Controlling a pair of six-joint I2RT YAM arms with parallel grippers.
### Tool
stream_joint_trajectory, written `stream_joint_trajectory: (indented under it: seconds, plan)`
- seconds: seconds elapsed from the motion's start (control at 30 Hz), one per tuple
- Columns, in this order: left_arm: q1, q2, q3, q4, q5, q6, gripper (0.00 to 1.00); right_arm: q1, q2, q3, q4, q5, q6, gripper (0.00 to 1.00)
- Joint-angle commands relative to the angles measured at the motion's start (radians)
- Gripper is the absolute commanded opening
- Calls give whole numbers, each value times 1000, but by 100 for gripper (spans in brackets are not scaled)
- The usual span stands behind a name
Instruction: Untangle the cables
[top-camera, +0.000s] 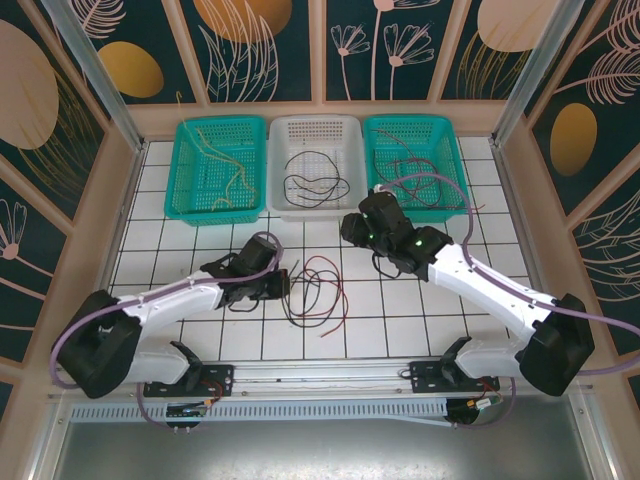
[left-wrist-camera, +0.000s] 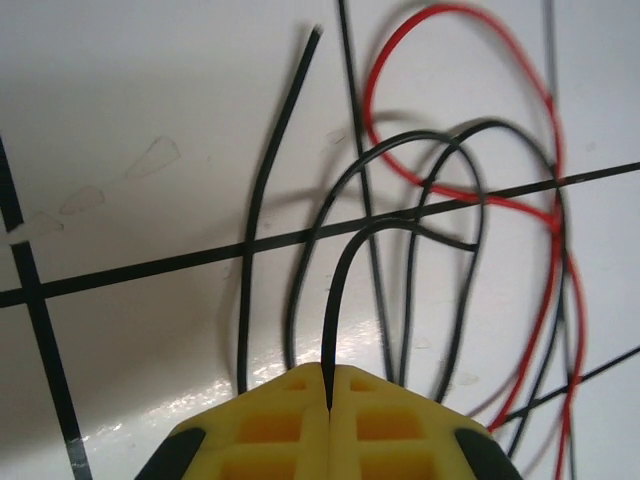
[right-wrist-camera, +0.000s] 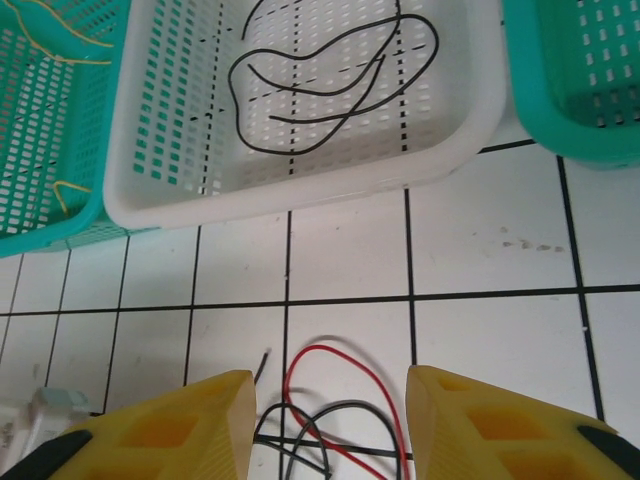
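Observation:
A tangle of red and black cables (top-camera: 316, 290) lies on the white tiled table between the arms. My left gripper (top-camera: 283, 285) sits at its left side, shut on one black cable (left-wrist-camera: 336, 290) that rises from between the yellow fingertips (left-wrist-camera: 280, 420). A red cable (left-wrist-camera: 366, 100) loops across other black strands just beyond. My right gripper (top-camera: 350, 228) hovers above the far side of the tangle, open, with nothing between its fingers (right-wrist-camera: 200, 420). Below it, the red cable (right-wrist-camera: 340, 350) and a black loop (right-wrist-camera: 330, 408) rest on the tiles.
Three baskets line the back. The left teal basket (top-camera: 215, 215) holds a yellow cable (top-camera: 238, 178). A black cable (right-wrist-camera: 330, 60) lies in the white basket (top-camera: 312, 212), and red cable in the right teal basket (top-camera: 412, 122). Wooden walls enclose the table.

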Motion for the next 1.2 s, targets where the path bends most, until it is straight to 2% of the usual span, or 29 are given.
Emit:
stream_joint_trajectory:
  seconds: [0.0,0.13,0.4,0.67,0.73,0.93,1.07,1.17]
  plan:
    - [-4,-103,65,-12,-25,16,0,29,-39,-22,50,5,11,45]
    - [-3,-204,152,-49,-23,72,0,65,-39,-21,86,-24,-22,47]
    - [-2,-252,388,-200,-34,199,0,89,-7,-2,123,-77,-53,52]
    - [-3,-274,536,-140,-48,207,0,112,40,-26,151,-121,-49,52]
    - [-3,-261,564,-120,-82,210,0,122,47,-25,152,-117,-48,52]
    - [-3,-226,654,-82,-336,191,0,135,44,-31,137,-104,-40,51]
    - [0,-187,724,-35,-408,202,0,156,23,-52,150,-104,-36,51]
    - [10,-126,791,-35,-449,212,0,182,14,-44,113,-36,-26,51]
